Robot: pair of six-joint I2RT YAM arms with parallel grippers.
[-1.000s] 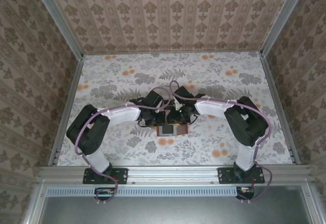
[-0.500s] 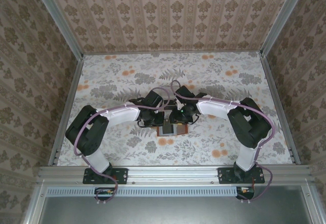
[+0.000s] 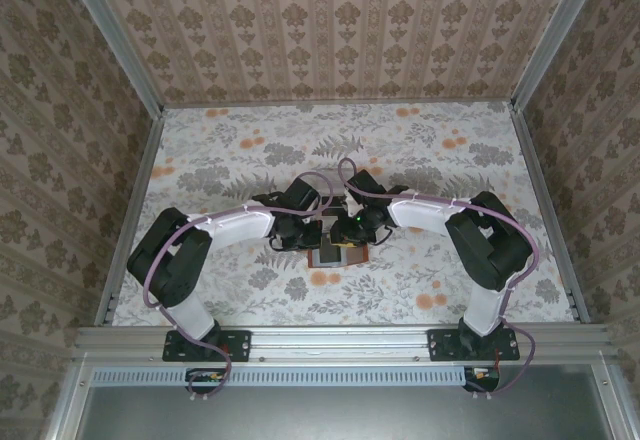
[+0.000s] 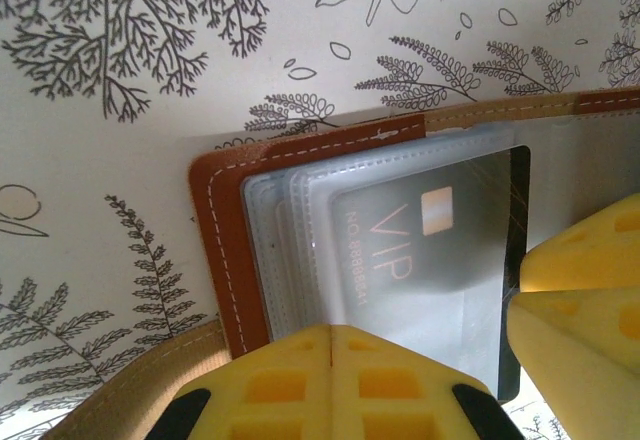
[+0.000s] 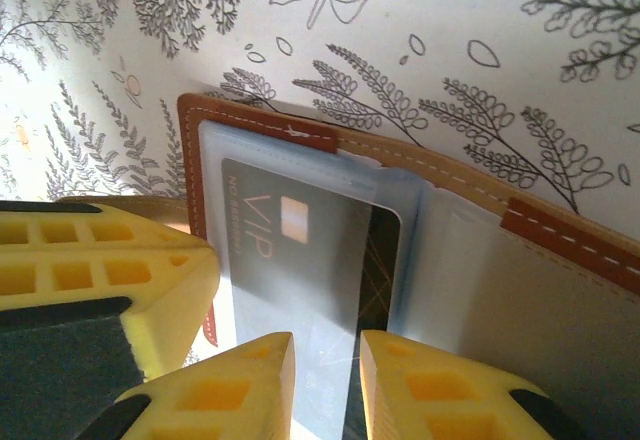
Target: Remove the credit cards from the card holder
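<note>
Card holder point(image 4: 225, 250): lies open on the floral table point(image 5: 480, 20), partly hidden under both pincers.
VIP credit card point(image 4: 420, 250): inside the card holder's clear pocket, its end hidden.
Left pincer point(image 4: 330, 345): pressed together at the card holder's edge.
Right pincer point(image 5: 327, 355): slightly spread, straddling the card.

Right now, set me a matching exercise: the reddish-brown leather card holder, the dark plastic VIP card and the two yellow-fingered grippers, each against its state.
1. reddish-brown leather card holder
2. dark plastic VIP card
3. left gripper
4. right gripper

A. jaws apart
B. spread open flat
C. jaws closed together
D. partly inside a clear sleeve

Pairs: 1-B, 2-D, 3-C, 4-A
</note>
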